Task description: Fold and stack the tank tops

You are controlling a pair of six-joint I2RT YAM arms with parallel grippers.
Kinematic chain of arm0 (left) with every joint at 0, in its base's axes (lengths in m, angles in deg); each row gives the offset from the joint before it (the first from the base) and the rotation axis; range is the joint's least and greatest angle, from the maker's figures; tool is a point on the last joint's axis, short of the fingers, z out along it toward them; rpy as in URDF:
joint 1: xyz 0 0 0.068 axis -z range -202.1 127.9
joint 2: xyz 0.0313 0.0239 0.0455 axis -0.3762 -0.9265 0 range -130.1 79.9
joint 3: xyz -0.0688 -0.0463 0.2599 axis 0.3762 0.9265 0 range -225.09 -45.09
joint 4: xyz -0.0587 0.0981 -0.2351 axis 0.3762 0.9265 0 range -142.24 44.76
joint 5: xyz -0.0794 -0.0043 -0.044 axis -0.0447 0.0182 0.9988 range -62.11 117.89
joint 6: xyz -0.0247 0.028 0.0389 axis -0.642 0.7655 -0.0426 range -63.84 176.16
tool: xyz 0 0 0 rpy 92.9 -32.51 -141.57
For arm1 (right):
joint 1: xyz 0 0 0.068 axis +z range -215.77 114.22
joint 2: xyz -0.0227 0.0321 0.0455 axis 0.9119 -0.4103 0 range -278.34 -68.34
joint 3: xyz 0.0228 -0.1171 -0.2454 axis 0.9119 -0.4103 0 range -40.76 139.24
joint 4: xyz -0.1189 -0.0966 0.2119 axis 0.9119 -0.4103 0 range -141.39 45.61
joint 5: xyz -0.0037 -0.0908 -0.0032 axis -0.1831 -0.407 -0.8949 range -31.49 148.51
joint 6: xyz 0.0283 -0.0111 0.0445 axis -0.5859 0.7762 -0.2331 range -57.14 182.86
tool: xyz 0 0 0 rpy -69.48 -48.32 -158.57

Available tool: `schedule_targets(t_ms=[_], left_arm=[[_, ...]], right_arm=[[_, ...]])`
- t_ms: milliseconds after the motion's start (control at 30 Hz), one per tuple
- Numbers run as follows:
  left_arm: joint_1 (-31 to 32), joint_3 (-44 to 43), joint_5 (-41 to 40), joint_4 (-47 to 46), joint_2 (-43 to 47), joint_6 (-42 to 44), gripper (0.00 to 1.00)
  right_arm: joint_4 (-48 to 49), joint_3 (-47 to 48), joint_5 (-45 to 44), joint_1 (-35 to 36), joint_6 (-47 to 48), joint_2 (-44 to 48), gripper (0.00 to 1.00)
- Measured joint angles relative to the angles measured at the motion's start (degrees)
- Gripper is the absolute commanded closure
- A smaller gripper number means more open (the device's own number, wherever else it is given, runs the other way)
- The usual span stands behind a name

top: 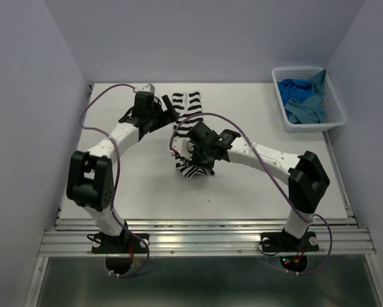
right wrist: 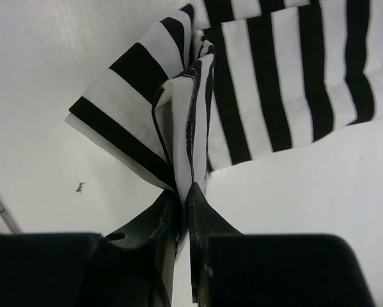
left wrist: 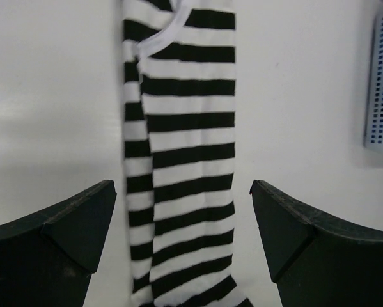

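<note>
Black-white striped top (top: 192, 102): long narrow folded strip mid-table, running far to near; near end raised off the surface.
L gripper (top: 167, 105): jaws wide apart, holding nothing, at far end of strip. In its wrist view (left wrist: 183, 185) the strip (left wrist: 185, 153) runs lengthwise btwn the 2 fingers, white trim at the top.
R gripper (top: 190, 151): jaws pinched together on near edge of the striped top. In its wrist view (right wrist: 183, 192) the fabric (right wrist: 178, 96) fans out from the fingertips in several bunched layers.
Blue tops (top: 303, 99): heaped in the basket, well apart from both arms; brighter blue to the L, paler teal-blue nearer.
Basket (top: 309, 128): white plastic lattice, far-R corner of table.
Table (top: 133, 192): white, matte; small dark speck just beside the pinched fabric in R wrist view.
</note>
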Motion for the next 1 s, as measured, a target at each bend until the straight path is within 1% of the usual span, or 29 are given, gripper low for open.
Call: schedule_targets(t_ms=[67,167,333,433,567,767,1000], left_arm=[[-0.11,-7.72,5.73,-2.73,-8.48,1.27,0.01],[0.35,-12.68,10.54,-4.35,-15.41,2.6,0.01],[3.06,-14.16,13.44,-4.37,-18.71,5.92,0.01],[4.52,-16.94,14.21,-4.33,-20.46,7.89,0.01],[4.72,-20.35,14.19,-4.33,-23.74,9.57,0.01],[4.42,-22.43,14.23,-3.56,-29.57,10.08,0.01],[4.55,-26.8,13.07,-2.36,-34.45,9.66,0.01]], right_arm=[[0.07,-2.8,1.6,0.72,-0.39,1.79,0.9],[-0.04,-5.6,3.61,2.51,-1.27,3.65,0.9],[-0.07,-9.07,5.88,7.23,-3.89,4.66,0.9],[-0.44,-10.51,6.84,10.47,-6.21,5.42,0.9],[-1.92,-11.58,7.61,13.42,-9.46,7.61,0.9],[-3.61,-11.58,7.8,13.79,-11.96,9.77,0.9],[-7.54,-9.35,7.39,13.79,-10.71,10.73,0.89]])
